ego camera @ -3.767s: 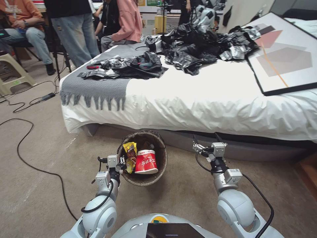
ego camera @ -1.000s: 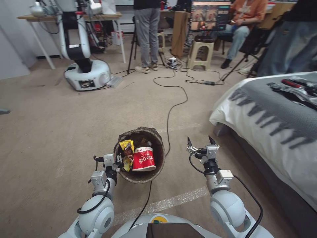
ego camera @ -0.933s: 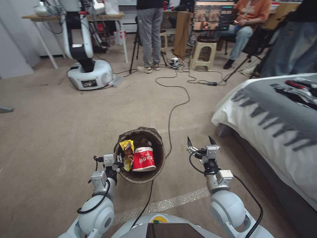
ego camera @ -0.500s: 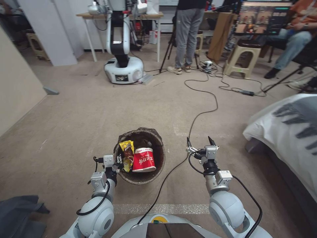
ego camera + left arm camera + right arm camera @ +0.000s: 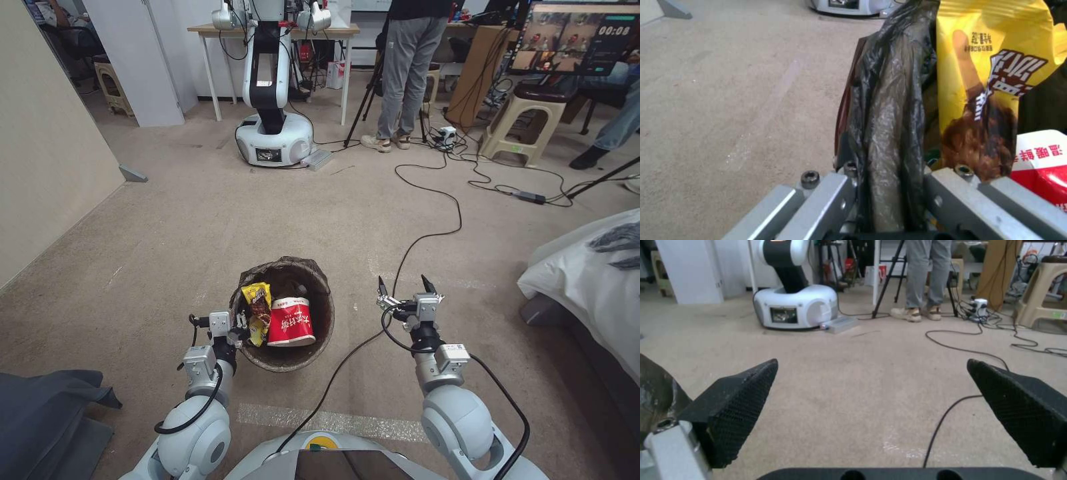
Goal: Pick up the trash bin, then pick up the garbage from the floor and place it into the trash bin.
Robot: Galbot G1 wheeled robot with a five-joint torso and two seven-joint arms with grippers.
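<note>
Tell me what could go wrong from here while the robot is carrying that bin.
1. The left gripper pinches only one side of the trash bin rim, over its bag liner, so the bin could tilt or the liner slip.
2. The yellow snack wrapper sticks up past the rim beside the red cup and could fall out.
3. A black cable crosses the carpet ahead of the open right gripper; the base might snag it.

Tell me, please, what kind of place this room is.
Probably a robot lab arranged like a bedroom: a bed stands on the carpet, while a second robot, a monitor and loose cables fill the far side.
</note>
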